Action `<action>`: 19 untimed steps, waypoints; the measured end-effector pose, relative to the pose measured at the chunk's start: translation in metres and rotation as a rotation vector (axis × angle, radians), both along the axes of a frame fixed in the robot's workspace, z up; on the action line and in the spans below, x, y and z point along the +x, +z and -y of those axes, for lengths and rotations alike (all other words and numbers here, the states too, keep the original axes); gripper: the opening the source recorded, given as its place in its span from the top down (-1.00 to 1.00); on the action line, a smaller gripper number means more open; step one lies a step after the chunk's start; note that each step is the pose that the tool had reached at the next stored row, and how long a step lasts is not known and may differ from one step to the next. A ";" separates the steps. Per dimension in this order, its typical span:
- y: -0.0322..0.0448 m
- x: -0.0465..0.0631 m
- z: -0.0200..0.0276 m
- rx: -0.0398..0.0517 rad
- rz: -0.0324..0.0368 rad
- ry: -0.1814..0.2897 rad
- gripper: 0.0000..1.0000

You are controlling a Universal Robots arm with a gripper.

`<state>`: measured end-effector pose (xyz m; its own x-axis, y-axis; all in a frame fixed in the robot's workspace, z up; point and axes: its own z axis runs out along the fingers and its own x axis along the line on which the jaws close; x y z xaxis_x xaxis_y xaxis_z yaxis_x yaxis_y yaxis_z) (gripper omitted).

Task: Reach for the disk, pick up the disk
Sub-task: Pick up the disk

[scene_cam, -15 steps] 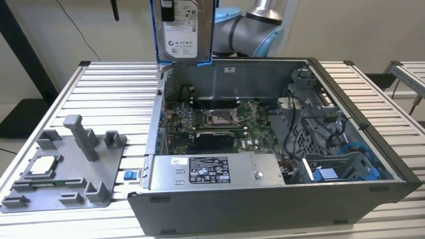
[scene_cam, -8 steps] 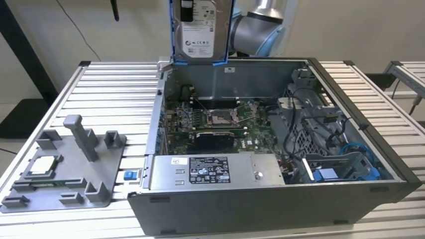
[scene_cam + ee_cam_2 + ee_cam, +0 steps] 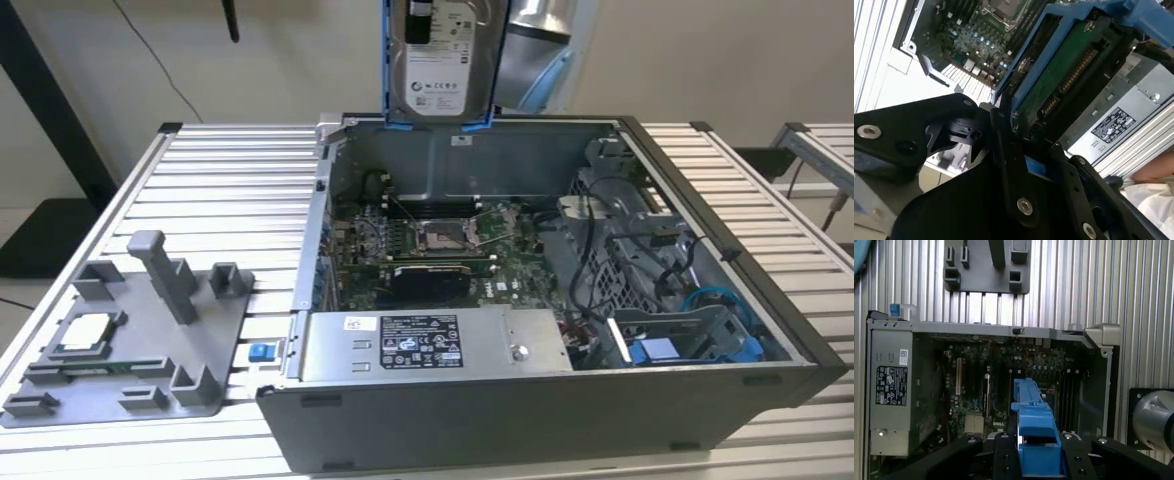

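The disk [image 3: 441, 62] hangs upright in the air above the back wall of the open computer case [image 3: 534, 415]; its white label faces the exterior view and a blue bracket frames it. In the second wrist view the disk's green circuit-board side [image 3: 1064, 75] faces the camera, and my gripper [image 3: 1021, 142] is shut on its blue-framed end. In the first wrist view the black fingers [image 3: 1004, 457] clamp the blue bracket [image 3: 1035, 422] from both sides, with the motherboard far below.
On the slatted table at the exterior view's left lies a grey fixture plate [image 3: 187, 385] holding a square silver chip [image 3: 83, 333]. A small blue clip [image 3: 262, 352] sits beside the case. Inside the case are a power supply [image 3: 427, 345], cables and a blue-lined drive bay [image 3: 674, 348].
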<state>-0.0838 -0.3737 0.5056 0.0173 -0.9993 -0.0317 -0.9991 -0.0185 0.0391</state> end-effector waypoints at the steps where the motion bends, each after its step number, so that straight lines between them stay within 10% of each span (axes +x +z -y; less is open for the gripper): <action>1: 0.0000 0.004 0.0000 0.0000 0.0000 0.000 1.00; 19: 0.0000 0.086 0.0000 0.0000 -0.0002 0.004 1.00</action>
<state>0.0025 -0.3737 0.5056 0.0218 -0.9993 -0.0318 -0.9990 -0.0230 0.0393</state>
